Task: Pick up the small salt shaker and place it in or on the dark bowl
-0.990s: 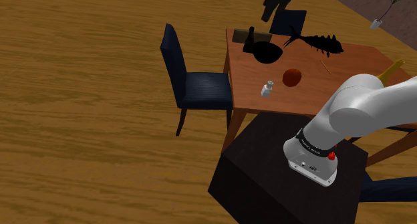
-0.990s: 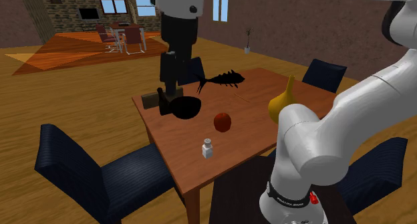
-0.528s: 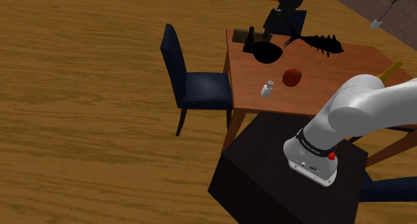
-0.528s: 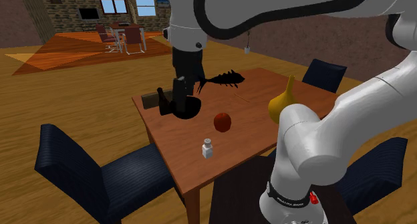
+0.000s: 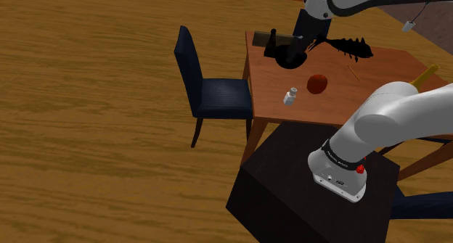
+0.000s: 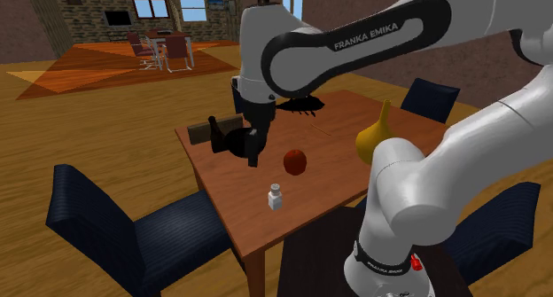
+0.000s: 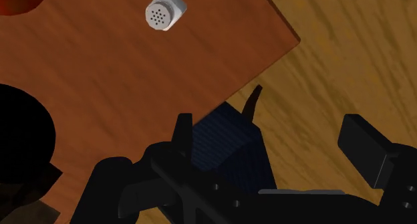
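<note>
The small white salt shaker (image 5: 290, 97) stands upright near the wooden table's front edge, also seen in the second exterior view (image 6: 276, 197) and from above, with its holed cap, in the wrist view (image 7: 165, 10). The dark bowl (image 5: 287, 59) sits farther back on the table (image 6: 232, 144); its black rim shows in the wrist view (image 7: 23, 132). My gripper (image 5: 296, 46) hangs low over the bowl's near side (image 6: 254, 151), well short of the shaker. Its fingers (image 7: 364, 146) stand apart with nothing between them.
A red round thing (image 5: 317, 83) lies to the right of the shaker. A dark bottle (image 6: 214, 131) and a brown box (image 6: 226, 124) stand behind the bowl. A black fish skeleton (image 5: 348, 46), a yellow gourd (image 6: 374, 137) and a blue chair (image 5: 207, 89) are nearby.
The arm has swung down: the hand dropped from high above the table's back to just over the bowl, drifting toward the shaker. The fingers stayed open. The shaker has not moved.
</note>
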`<state>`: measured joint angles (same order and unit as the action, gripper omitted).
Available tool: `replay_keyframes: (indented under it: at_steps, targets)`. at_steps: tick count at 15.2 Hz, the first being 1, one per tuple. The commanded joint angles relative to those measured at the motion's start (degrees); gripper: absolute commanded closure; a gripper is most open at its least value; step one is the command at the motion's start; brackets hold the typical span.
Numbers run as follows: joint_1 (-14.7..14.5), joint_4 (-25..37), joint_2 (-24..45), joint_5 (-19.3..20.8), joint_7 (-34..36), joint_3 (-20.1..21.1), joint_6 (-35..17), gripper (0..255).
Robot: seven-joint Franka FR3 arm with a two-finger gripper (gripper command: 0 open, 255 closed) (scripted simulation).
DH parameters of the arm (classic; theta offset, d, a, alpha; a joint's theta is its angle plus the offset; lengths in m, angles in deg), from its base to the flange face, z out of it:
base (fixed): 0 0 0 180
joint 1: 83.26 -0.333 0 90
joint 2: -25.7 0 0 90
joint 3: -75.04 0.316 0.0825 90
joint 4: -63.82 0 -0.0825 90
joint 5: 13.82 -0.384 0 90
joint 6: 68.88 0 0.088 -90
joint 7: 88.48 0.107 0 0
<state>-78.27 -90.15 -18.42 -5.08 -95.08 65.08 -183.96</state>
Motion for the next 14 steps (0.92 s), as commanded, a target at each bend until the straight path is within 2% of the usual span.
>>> replay_keyframes:
  at_steps: [1, 7, 14]
  targets:
    - [1.3, -2.3, 1.4, 1.5, -2.0, -2.3, -3.3, 0]
    - [4.4, -6.9, 8.5, 5.1, -6.5, -8.4, -13.6, 0]
    - [6.6, -8.8, 21.6, 7.5, -12.4, -15.9, -26.9, 0]
